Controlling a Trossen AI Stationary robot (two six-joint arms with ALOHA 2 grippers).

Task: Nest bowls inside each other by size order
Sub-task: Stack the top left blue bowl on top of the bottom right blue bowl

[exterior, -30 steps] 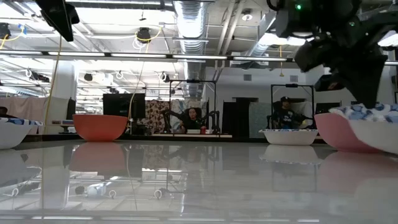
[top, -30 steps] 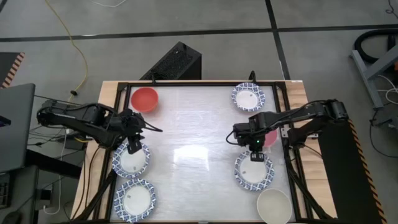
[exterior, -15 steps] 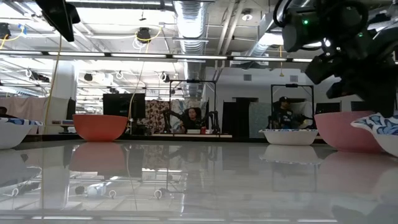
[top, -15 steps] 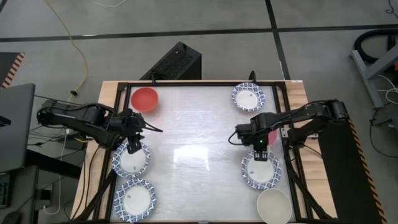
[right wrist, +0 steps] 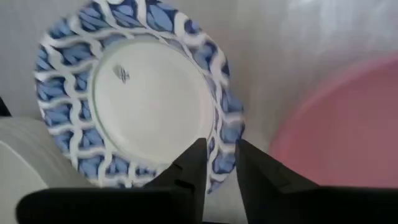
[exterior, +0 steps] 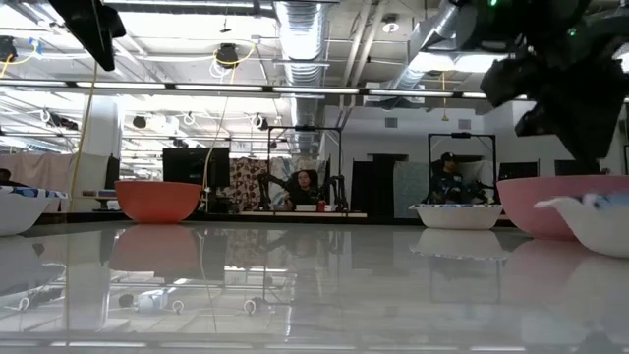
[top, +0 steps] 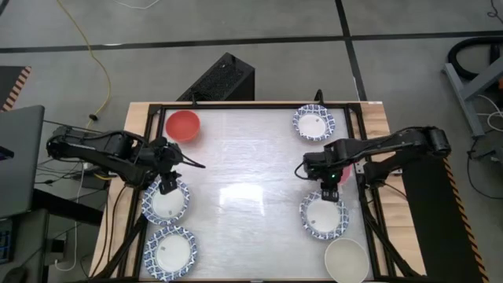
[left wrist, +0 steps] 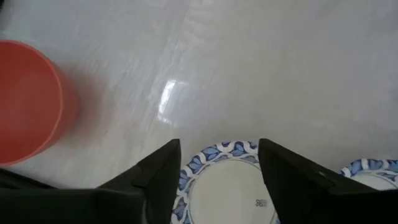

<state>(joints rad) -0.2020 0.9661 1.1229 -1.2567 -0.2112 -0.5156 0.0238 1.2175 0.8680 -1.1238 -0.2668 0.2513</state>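
Note:
My right gripper (top: 331, 193) (right wrist: 221, 149) hovers open over the far rim of a blue-rimmed white bowl (top: 322, 220) (right wrist: 149, 93). That bowl rests on its base on the table, next to the pink bowl (top: 343, 173) (right wrist: 348, 124). In the low view the fingers stand clear above this bowl (exterior: 595, 221). My left gripper (top: 167, 185) (left wrist: 221, 171) is open, its fingers high above another blue-rimmed bowl (top: 166, 203) (left wrist: 227, 193). I see no touch there.
A red bowl (top: 183, 124) sits at the far left and a blue-rimmed bowl (top: 314, 123) at the far right. Another blue-rimmed bowl (top: 170, 251) is at the near left and a plain cream bowl (top: 346, 259) at the near right. The table's middle (top: 251, 181) is bare.
The blue-rimmed bowl under my right gripper, lifted and tipped a second ago, has come down beside the pink bowl and now sits level on the table. My right gripper has let it go, risen a little and shifted slightly toward the table's right edge.

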